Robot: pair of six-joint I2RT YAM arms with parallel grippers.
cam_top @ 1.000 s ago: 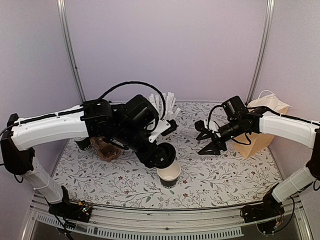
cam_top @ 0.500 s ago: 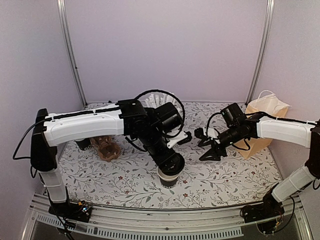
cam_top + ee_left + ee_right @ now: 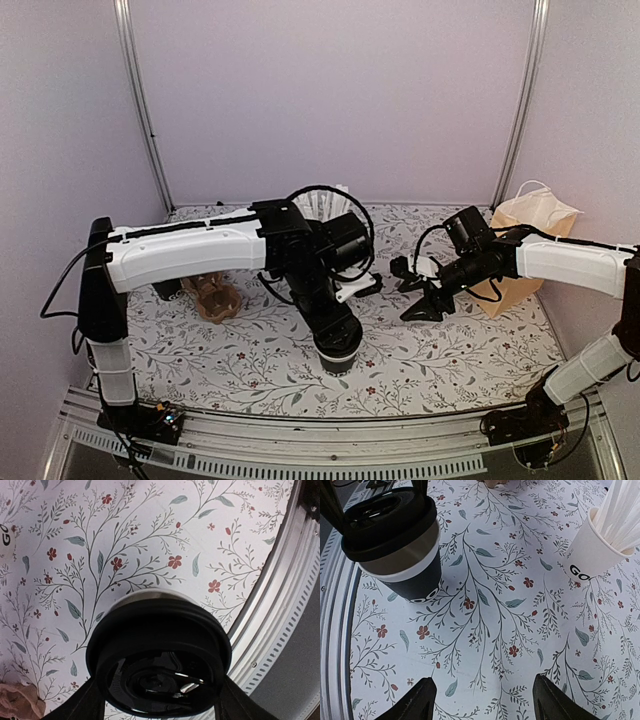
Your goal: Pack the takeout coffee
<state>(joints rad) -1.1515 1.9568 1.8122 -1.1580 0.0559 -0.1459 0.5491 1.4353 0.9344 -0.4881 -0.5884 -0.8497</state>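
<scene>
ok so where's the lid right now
In the right wrist view the black lid sits upper left, tilted over the black cup and held by the left gripper; from above, that's front centre of the table.

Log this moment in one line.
left gripper: shut on lid | lid: tilted over cup, unseated | right gripper: open, empty

Tilted lid [image 3: 390, 520] on cup [image 3: 415, 580]; straws [image 3: 620, 510] apart.

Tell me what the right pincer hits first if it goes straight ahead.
Most likely the flowered table cover, between the black cup and the white cup of straws; the right pincer seems aimed at neither.
</scene>
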